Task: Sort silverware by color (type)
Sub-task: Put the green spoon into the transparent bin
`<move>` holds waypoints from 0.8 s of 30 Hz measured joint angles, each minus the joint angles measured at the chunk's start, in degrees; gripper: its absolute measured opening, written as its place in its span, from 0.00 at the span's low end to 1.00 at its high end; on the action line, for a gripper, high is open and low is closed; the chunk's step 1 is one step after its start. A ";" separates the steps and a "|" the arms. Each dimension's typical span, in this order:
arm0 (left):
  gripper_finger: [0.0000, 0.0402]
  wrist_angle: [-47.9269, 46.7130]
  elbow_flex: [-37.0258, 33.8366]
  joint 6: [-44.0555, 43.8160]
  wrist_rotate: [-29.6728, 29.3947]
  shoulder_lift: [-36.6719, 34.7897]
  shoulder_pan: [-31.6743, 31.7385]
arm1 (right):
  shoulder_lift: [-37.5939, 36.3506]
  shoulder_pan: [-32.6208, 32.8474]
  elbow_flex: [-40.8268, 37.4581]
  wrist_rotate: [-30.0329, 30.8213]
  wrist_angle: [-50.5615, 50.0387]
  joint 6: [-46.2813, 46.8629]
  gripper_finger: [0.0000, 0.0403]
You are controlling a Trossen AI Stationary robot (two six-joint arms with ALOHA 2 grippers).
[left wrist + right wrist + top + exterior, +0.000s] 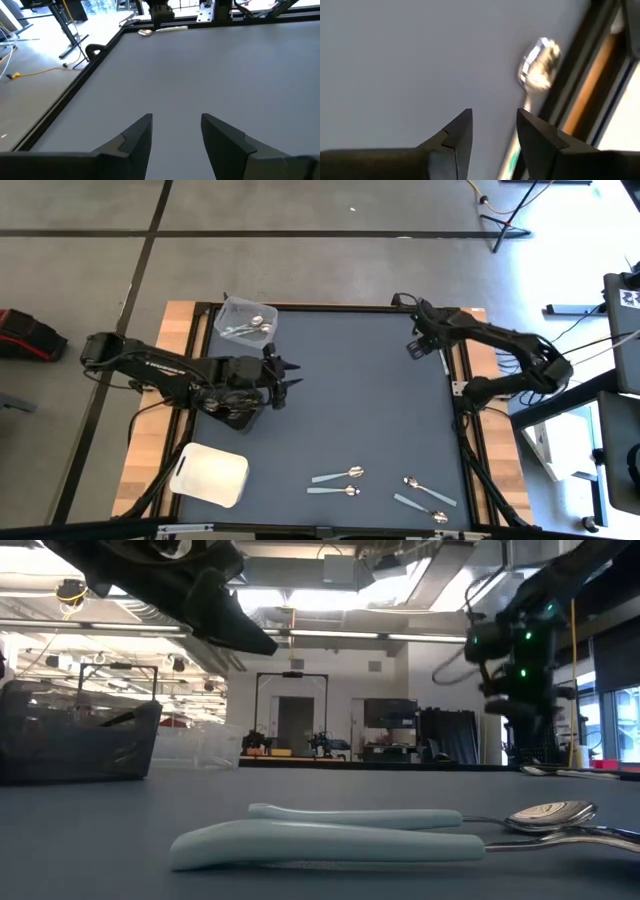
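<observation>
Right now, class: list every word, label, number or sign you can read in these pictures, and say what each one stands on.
None can be read.
A white label on the grey box at the right edge of the high view: too small to read.
The spoons, tub and tray carry no visible text.

Pale blue-handled spoons (pixel 338 475) with shiny silver bowls lie on a slate-grey table (pixel 360 390). A white tray (pixel 210 474) sits beside them.

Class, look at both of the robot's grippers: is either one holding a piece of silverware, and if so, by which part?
Nothing is held. The left gripper is open over bare table mat, and the right gripper is open with nothing between its fingers, near a spoon at the table's edge.
</observation>
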 joint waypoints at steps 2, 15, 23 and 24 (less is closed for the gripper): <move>0.41 0.12 0.00 0.00 0.02 0.09 -0.01 | 2.93 -2.37 0.78 -0.02 -0.96 -0.06 0.35; 0.41 0.36 0.00 -0.46 0.04 0.09 0.00 | 17.13 -2.99 9.95 2.91 -13.05 5.26 0.35; 0.41 0.34 0.00 -0.52 0.09 0.09 -0.15 | 28.09 -3.02 16.09 3.76 -21.03 7.71 0.26; 0.41 0.33 0.00 -0.53 0.11 0.09 -0.15 | 29.49 -3.02 16.96 3.81 -22.32 7.94 0.25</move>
